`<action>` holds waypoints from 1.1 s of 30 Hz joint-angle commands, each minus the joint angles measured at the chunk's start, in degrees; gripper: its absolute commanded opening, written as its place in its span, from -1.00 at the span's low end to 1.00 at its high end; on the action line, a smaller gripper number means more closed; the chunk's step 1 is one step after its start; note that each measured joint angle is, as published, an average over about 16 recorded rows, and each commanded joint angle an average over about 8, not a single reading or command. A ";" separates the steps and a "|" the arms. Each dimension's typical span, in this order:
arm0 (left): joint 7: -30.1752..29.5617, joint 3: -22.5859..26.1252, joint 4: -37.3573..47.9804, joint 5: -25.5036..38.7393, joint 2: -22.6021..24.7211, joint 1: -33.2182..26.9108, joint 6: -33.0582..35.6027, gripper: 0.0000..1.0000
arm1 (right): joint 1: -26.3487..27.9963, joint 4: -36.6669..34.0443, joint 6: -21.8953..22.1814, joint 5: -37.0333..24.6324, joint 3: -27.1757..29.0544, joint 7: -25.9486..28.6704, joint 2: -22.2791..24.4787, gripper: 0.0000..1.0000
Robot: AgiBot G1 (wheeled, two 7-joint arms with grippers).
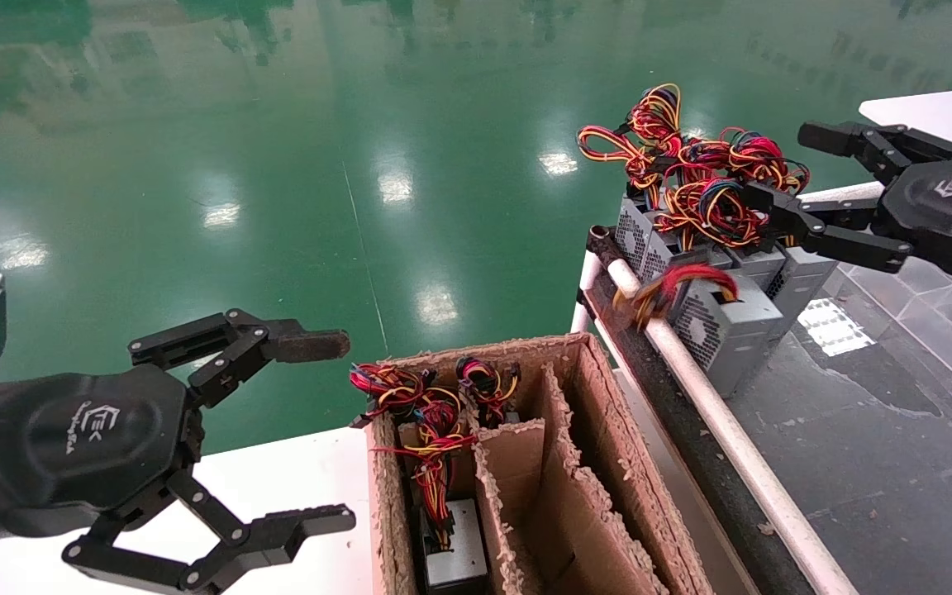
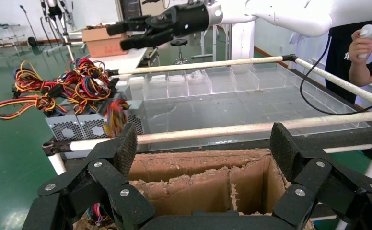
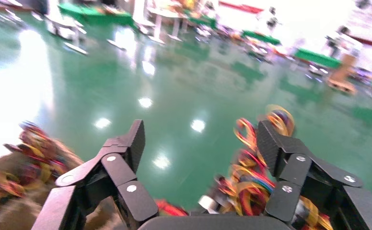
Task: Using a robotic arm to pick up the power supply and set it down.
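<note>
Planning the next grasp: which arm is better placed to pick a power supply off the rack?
Right. The right gripper, fingers open, is over the wire bundles of the power supplies on the rack. The left gripper, also open, is beside the cardboard box, farther away.

A divided cardboard box (image 1: 608,463) sits beside a white-railed table (image 1: 716,421).

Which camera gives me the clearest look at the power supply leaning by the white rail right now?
The head view. The power supply shows there whole, grille and wires visible, tilted against the white rail with the right hand open above the row behind. The left wrist view catches it partly, behind the rail. The right wrist view shows only smeared wires.
</note>
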 commanded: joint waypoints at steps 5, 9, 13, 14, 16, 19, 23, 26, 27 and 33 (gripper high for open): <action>0.00 0.00 0.01 -0.01 0.00 0.00 -0.01 1.00 | -0.46 0.28 -2.78 2.69 0.55 1.92 0.28 1.00; 0.01 0.00 0.02 -0.01 0.00 0.00 0.00 1.00 | -1.57 2.57 -3.12 3.61 0.32 2.90 0.60 1.00; 0.01 0.00 0.02 -0.01 0.00 0.00 0.00 1.00 | -2.84 5.17 -3.52 4.67 0.07 4.01 0.97 1.00; 0.01 0.00 0.02 -0.01 0.00 0.00 0.00 1.00 | -3.16 5.82 -3.62 4.94 0.00 4.30 1.07 1.00; 0.01 0.01 0.02 -0.01 0.00 0.00 0.00 1.00 | -3.79 7.11 -3.82 5.46 -0.12 4.85 1.25 1.00; 0.01 0.01 0.02 -0.01 0.00 0.00 0.00 1.00 | -4.74 9.06 -4.11 6.25 -0.32 5.68 1.53 1.00; 0.01 0.01 0.02 -0.02 0.00 0.00 0.00 1.00 | -6.01 11.67 -4.51 7.31 -0.57 6.80 1.90 1.00; 0.01 0.01 0.02 -0.02 0.00 0.00 0.00 1.00 | -6.96 13.61 -4.80 8.09 -0.76 7.63 2.17 1.00; 0.01 0.01 0.02 -0.02 0.00 0.00 0.00 1.00 | -7.27 14.25 -4.90 8.35 -0.82 7.91 2.26 1.00; 0.01 0.01 0.02 -0.02 -0.01 0.00 -0.01 1.00 | -9.17 18.14 -5.49 9.93 -1.21 9.58 2.82 1.00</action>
